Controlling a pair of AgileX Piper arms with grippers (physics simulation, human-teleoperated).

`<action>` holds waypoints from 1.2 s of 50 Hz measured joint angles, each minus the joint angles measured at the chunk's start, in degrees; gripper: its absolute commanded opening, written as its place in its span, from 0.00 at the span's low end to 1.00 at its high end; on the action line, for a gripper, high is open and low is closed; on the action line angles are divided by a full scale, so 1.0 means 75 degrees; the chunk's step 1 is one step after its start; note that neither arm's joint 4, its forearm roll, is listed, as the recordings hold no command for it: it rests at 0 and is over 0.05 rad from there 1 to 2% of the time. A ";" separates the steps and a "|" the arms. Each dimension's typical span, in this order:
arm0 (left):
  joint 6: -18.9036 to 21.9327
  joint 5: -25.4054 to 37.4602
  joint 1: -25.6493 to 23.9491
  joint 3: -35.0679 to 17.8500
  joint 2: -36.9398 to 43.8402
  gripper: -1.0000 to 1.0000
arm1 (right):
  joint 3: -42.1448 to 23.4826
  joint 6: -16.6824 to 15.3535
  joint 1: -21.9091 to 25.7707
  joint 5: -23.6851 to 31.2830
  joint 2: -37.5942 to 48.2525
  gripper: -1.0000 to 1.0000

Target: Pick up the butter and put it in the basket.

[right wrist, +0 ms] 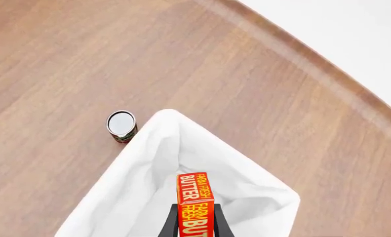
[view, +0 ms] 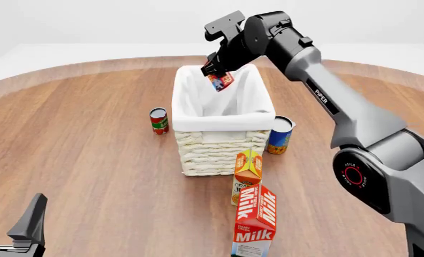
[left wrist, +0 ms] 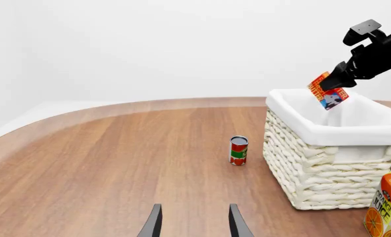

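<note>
The butter is a small red and orange box, held in the air over the far end of the basket with my right gripper shut on it. In the right wrist view the butter hangs above the basket's white lining. The left wrist view shows the butter just above the basket rim. My left gripper is open and empty low over the table at the near left; its fingers stand apart.
A red can stands left of the basket and a blue and yellow can right of it. An orange juice carton and a red milk carton stand in front of the basket. The table's curved edge runs behind.
</note>
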 measured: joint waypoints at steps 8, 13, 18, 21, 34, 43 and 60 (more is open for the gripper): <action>0.0000 0.0000 0.0000 0.0000 0.0000 1.00 | -0.0005 0.0012 -0.0031 -0.0025 0.0073 0.00; 0.0000 0.0000 0.0000 0.0000 0.0000 1.00 | -0.0055 0.0007 -0.0053 -0.0011 0.0131 0.00; 0.0000 0.0000 0.0000 0.0000 0.0000 1.00 | -0.0096 0.0003 -0.0075 -0.0005 0.0186 0.00; 0.0000 0.0000 0.0000 0.0000 0.0000 1.00 | -0.0098 0.0001 -0.0085 -0.0015 0.0214 0.00; 0.0000 0.0000 0.0000 0.0000 0.0000 1.00 | -0.0071 -0.0009 -0.0097 -0.0066 0.0307 0.00; 0.0000 0.0000 0.0000 0.0000 0.0000 1.00 | -0.0055 -0.0015 -0.0103 -0.0099 0.0351 0.00; 0.0000 0.0000 0.0000 0.0000 0.0000 1.00 | 0.0120 -0.0017 -0.0076 -0.0255 0.0401 0.00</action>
